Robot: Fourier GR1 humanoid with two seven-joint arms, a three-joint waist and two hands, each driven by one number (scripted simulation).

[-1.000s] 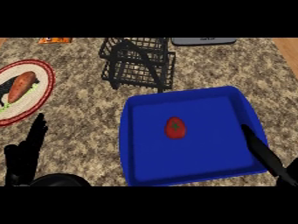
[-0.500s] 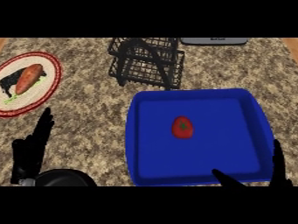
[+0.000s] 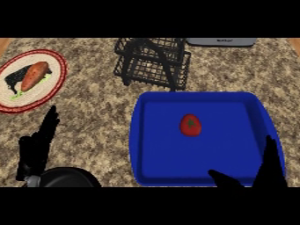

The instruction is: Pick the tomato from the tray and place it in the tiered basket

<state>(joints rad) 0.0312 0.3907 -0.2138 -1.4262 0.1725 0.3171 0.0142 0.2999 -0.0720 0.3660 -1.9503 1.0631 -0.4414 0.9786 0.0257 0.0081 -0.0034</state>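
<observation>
At the lower left of the frame the left hand (image 3: 40,145) appears as a flat matte black shape with slim, tapering fingers and no visible markings, screws or cables. Beside it sits a round black pan, and at the wrist shows a thin light grey band, the only trace of the grey forearm on that side. At the lower right the right hand (image 3: 268,169) is equally black and unmarked: one long narrow finger narrowing to a point, and a shorter pointed thumb beside it. Its forearm lies below the frame's edge and cannot be seen.
</observation>
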